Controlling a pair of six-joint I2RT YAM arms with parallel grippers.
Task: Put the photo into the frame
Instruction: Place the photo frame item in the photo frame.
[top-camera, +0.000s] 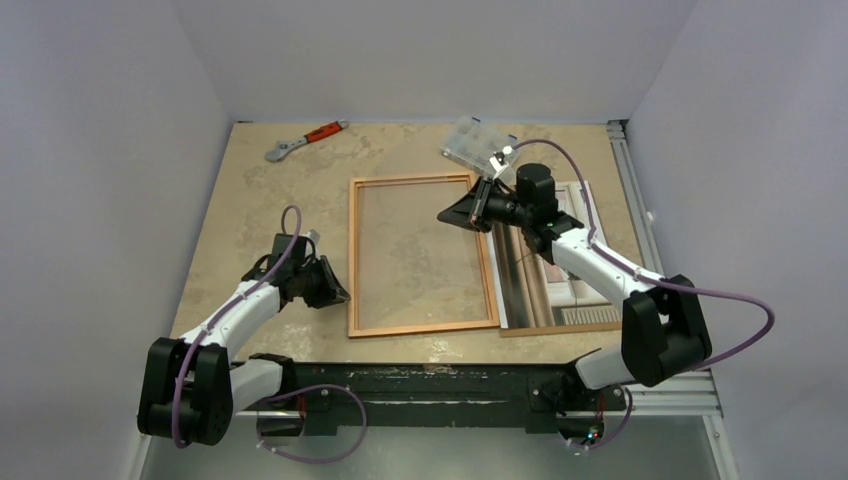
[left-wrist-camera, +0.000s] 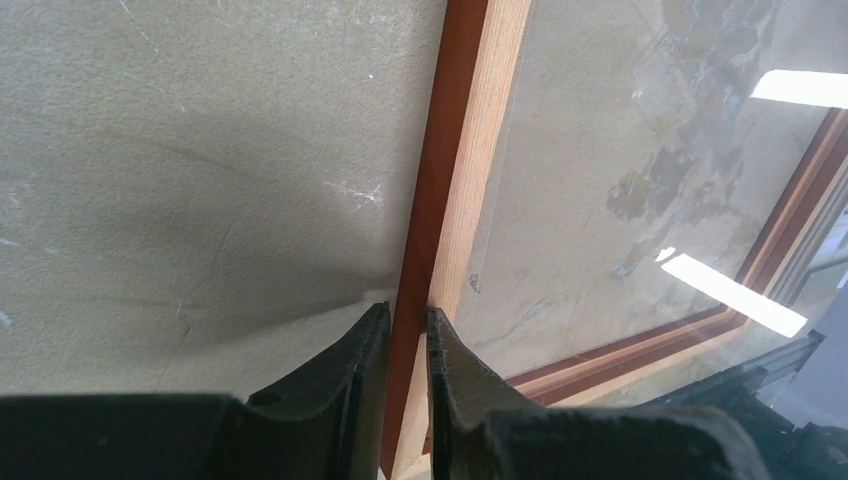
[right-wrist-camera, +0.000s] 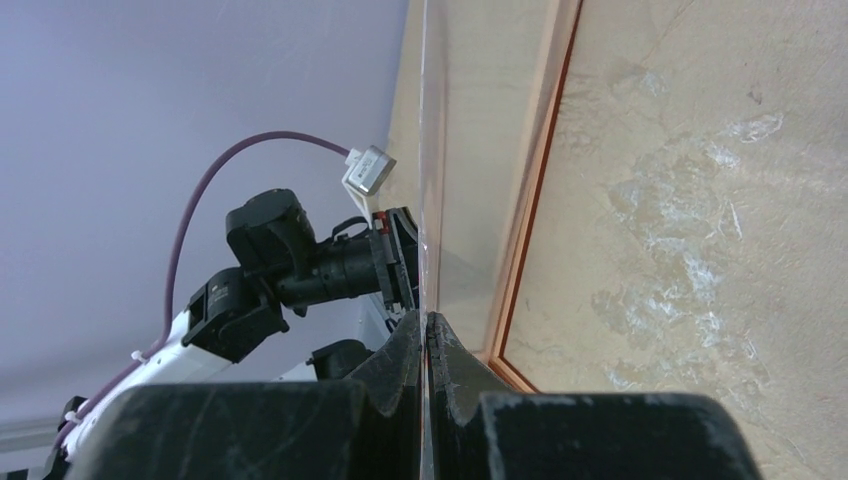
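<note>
While wrench (top-camera: 303, 140) lies apart, box (top-camera: 472, 146) near frame (top-camera: 420, 327)

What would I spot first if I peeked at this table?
Probably the big wooden frame lying flat mid-table. The left tool grips its left rail, and the right tool pinches what looks like a thin clear sheet at its right side. A red-handled wrench lies at the far left corner.

open tabletop (top-camera: 255, 195) left of frame (top-camera: 352, 260), wrench (top-camera: 305, 140) and plastic box (top-camera: 476, 143) crowding far edge
</note>
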